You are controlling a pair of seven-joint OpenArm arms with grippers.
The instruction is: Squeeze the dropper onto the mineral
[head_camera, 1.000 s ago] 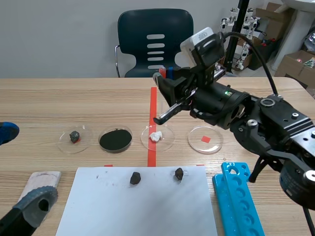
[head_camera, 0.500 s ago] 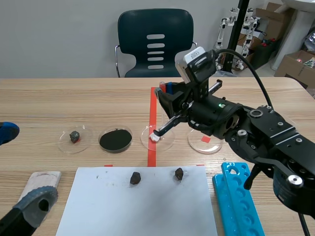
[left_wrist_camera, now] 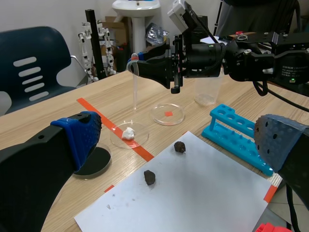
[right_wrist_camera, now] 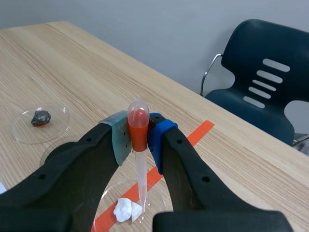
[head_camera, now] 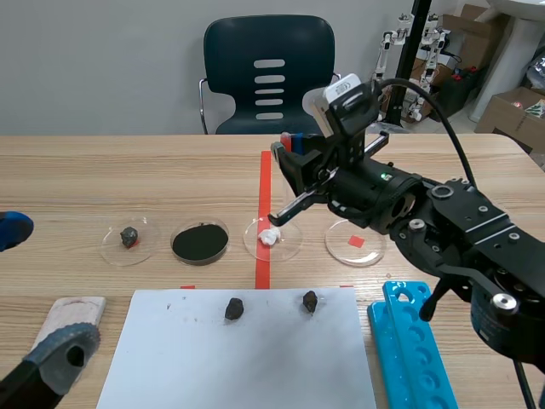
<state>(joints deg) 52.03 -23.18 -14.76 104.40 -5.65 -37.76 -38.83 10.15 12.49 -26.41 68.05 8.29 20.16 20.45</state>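
The likeliest fault lies in the right jaws themselves. They are clenched on the orange bulb (right_wrist_camera: 137, 126) of the dropper (right_wrist_camera: 140, 164), only narrowly apart, with the bulb pinched between the pads (right_wrist_camera: 120, 137). A squeeze too hard or too sudden would, I judge, send out a jet rather than a drop. It could also tip the slim tube off line, so the liquid lands on the dish instead of the mineral (right_wrist_camera: 126, 210). The tube hangs nearly upright from the bulb, its tip just above the white lump and a shade to one side of its middle; whether it touches I cannot tell. The mineral lies in a clear dish (head_camera: 292, 245) on the tape line (head_camera: 265, 179), midway along the bench (head_camera: 128, 170). This dish sits between a dish of black powder (head_camera: 174, 243) and a dish with a red mark (head_camera: 341, 247), and a low swing could knock either. The left jaws hang released and empty, wide apart, by the bench's near left corner.
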